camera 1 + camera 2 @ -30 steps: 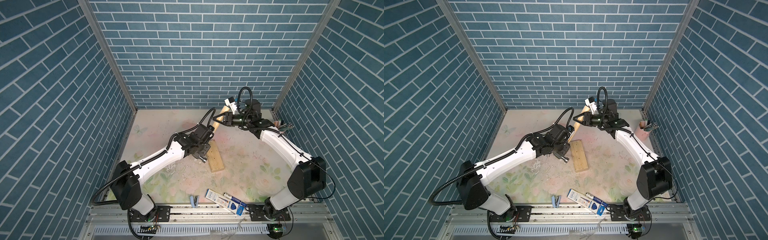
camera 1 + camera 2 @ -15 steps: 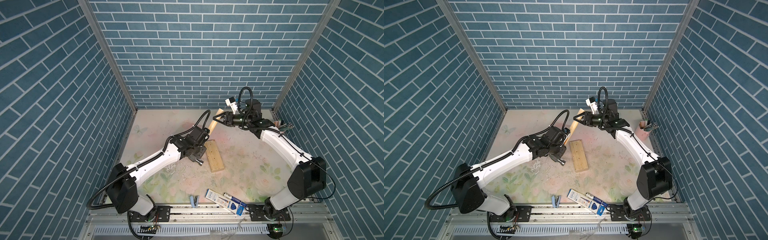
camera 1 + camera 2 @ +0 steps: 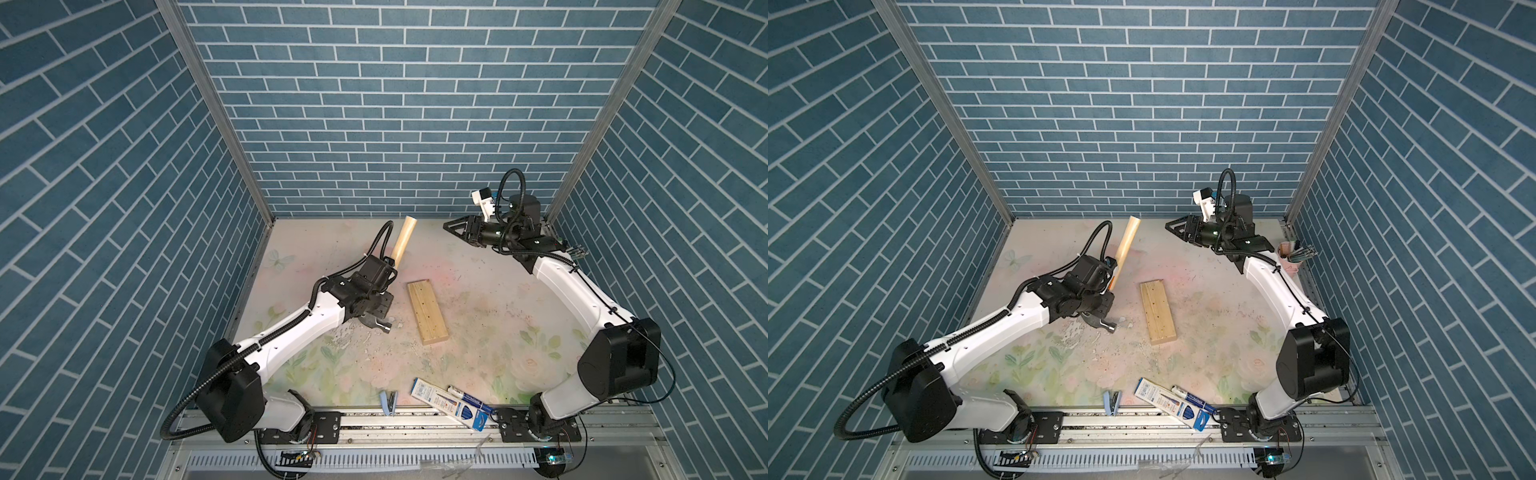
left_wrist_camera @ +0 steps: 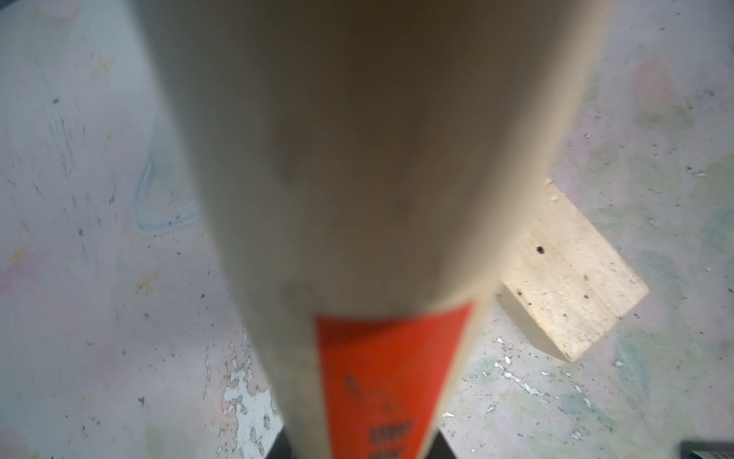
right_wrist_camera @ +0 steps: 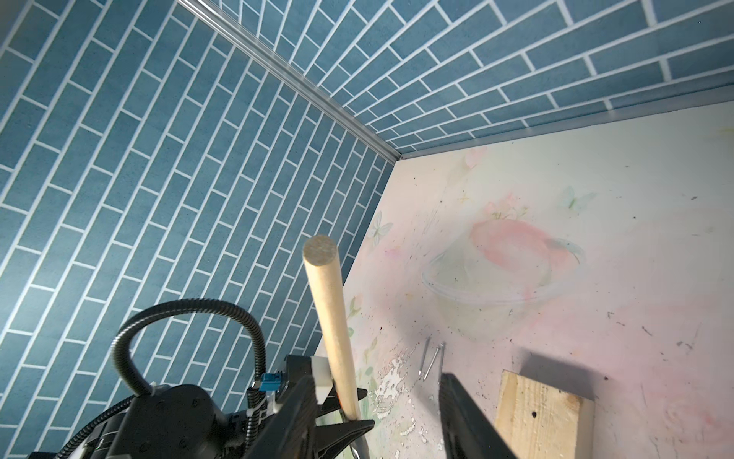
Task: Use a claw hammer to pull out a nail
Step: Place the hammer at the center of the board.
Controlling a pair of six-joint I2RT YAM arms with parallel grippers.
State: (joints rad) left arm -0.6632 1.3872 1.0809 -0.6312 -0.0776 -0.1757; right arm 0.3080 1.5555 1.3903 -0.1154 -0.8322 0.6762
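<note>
The claw hammer [image 3: 402, 242] stands tilted, its pale wooden handle pointing up and back, its dark steel head [image 3: 377, 325] held above the mat left of the wooden block [image 3: 427, 311]. My left gripper [image 3: 374, 309] is shut on the handle just above the head; in the left wrist view the handle and its orange label [image 4: 381, 377] fill the picture. My right gripper [image 3: 453, 228] hangs open at the back right, apart from the handle's end [image 5: 321, 248]. Three loose nails [image 5: 431, 357] lie on the mat beside the block [image 5: 544, 417], whose top shows small holes.
A pink cup of pens [image 3: 1292, 254] stands at the back right edge. Along the front edge lie a blue-and-white box [image 3: 446, 403], a marker [image 3: 465, 395] and a small blue clip [image 3: 388, 402]. The mat is chipped white [image 3: 345, 338] near the hammer head.
My right gripper has opened and let go of the handle's end. The left arm has drawn the hammer to the left, further from the block, with the head above the mat.
</note>
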